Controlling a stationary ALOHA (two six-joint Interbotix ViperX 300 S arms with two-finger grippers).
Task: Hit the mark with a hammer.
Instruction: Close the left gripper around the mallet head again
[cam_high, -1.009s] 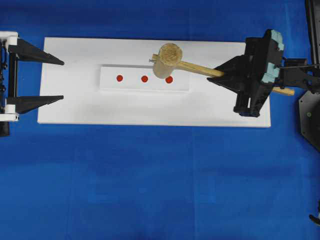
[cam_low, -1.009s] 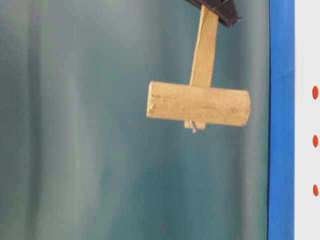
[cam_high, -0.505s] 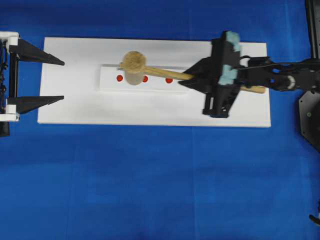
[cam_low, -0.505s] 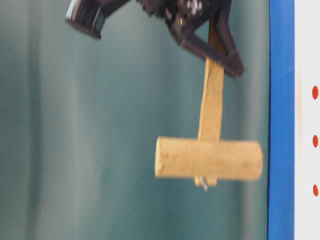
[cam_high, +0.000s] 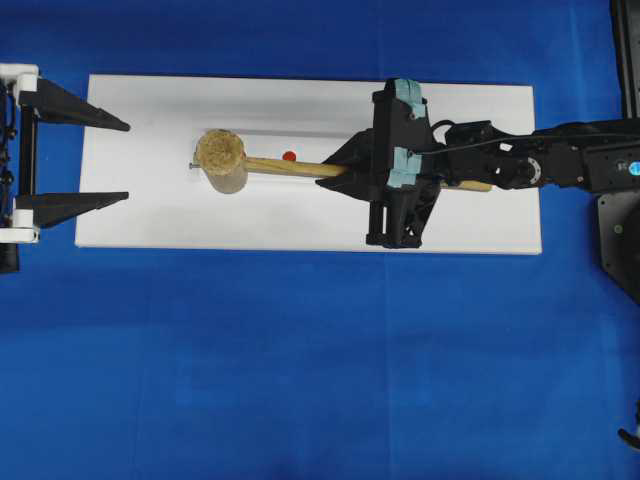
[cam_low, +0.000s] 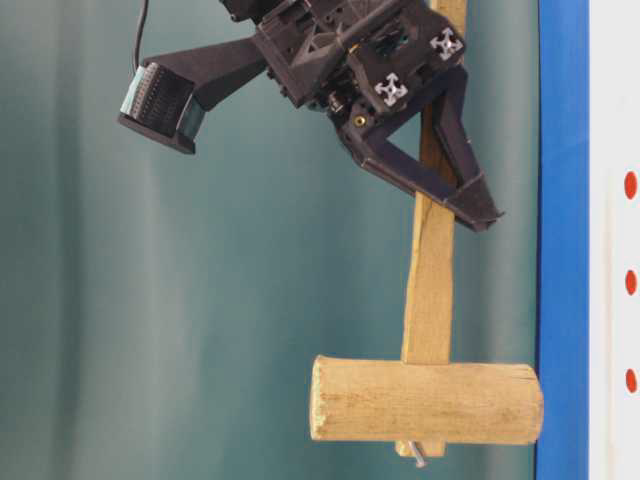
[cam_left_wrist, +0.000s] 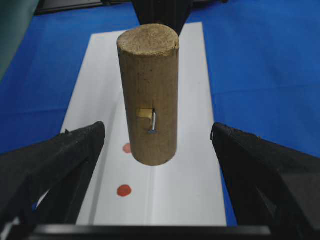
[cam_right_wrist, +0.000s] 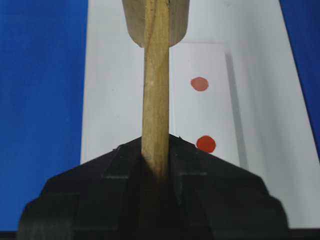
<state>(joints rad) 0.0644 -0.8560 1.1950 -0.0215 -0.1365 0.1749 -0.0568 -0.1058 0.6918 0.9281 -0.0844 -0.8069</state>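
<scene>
The right claw (cam_high: 345, 165) is clamped tight on the hammer (cam_high: 222, 160) handle, head raised over the left end of the block (cam_right_wrist: 202, 100). I judge it is held out toward the left claw; the mark (cam_right_wrist: 205, 144), the right-end dot, lies close by the claw's tips. Hold the hammer still while the left claw moves right toward its head. The left claw (cam_high: 125, 160) gapes wide, holding nothing, at the board's (cam_high: 300, 225) left edge. The hammer is pale wood, thick cylindrical head, thin flat handle.
</scene>
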